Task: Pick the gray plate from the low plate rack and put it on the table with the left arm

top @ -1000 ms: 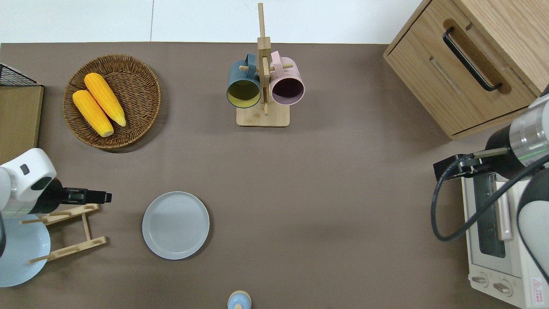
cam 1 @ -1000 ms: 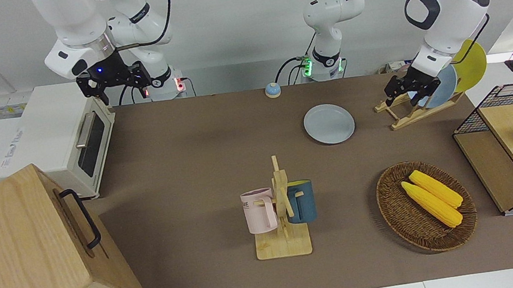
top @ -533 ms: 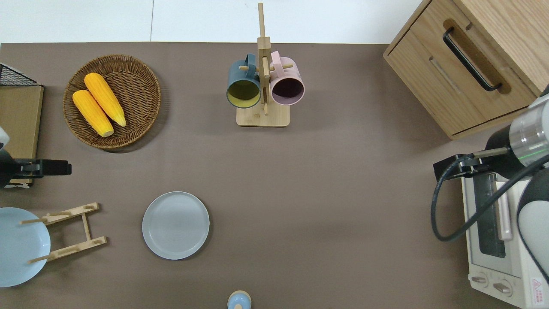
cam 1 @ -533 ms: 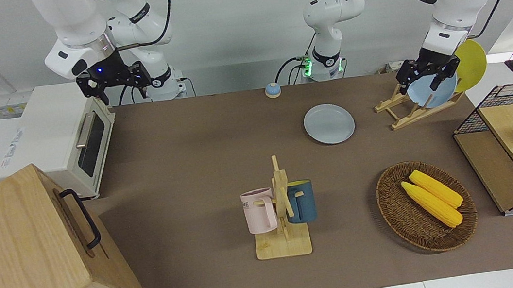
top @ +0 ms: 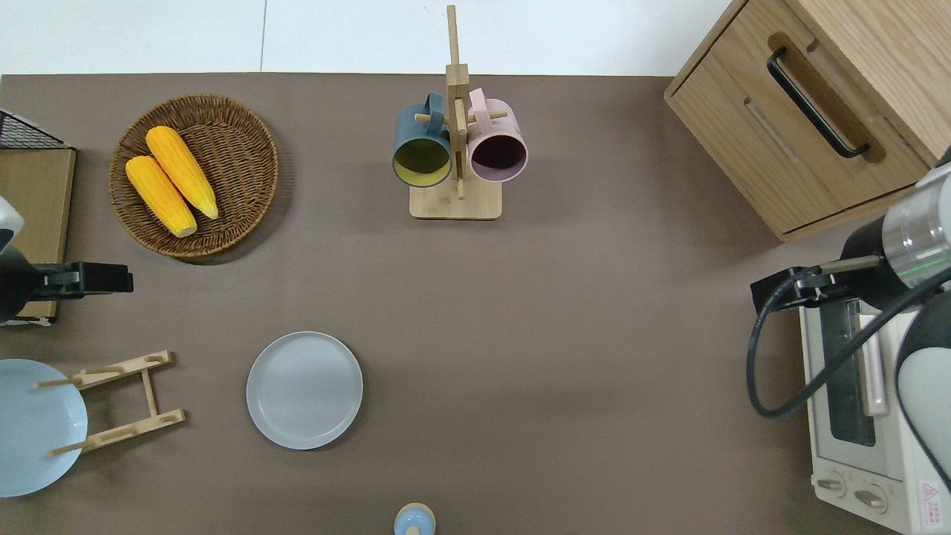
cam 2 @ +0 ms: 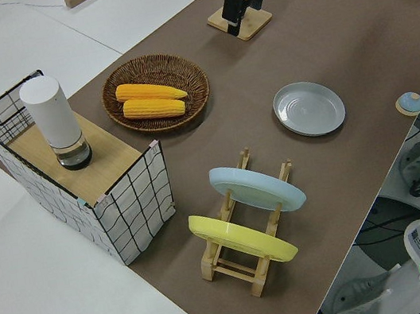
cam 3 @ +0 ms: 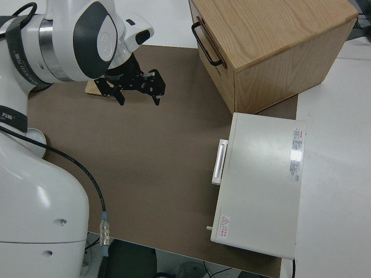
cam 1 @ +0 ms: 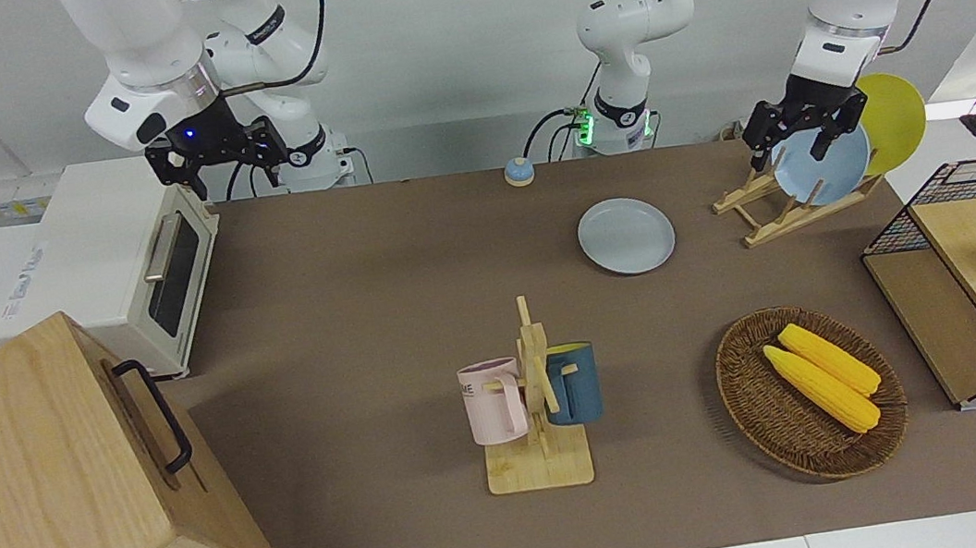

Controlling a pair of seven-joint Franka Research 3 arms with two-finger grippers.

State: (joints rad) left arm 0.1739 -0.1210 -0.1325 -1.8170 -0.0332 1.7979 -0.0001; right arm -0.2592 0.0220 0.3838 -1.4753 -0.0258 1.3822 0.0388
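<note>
I see the gray plate lying flat on the brown surface, between the low plate rack and the small blue bell, with bare mat all round it. My left tool is up in the air with nothing in it, its two fingers spread apart; from overhead it hangs over bare mat between the rack and the wicker basket. From the front it shows against the sky-blue plate, but the overhead view has it well apart from that plate.

The rack holds two plates leaning on its pegs: the sky-blue plate in a slot toward the middle of the surface, and the yellow plate in the slot toward the left arm's end. The slots next to the gray plate are open.

Around the work: the basket holds two corn cobs, farther from the robots than the rack. A wire-sided crate with a white cylinder on its wooden top stands at the left arm's end. The mug tree carries a pink mug and a dark blue mug near the middle. A wooden cabinet and a white toaster oven stand at the right arm's end.

My right tool is parked, fingers apart and empty.
</note>
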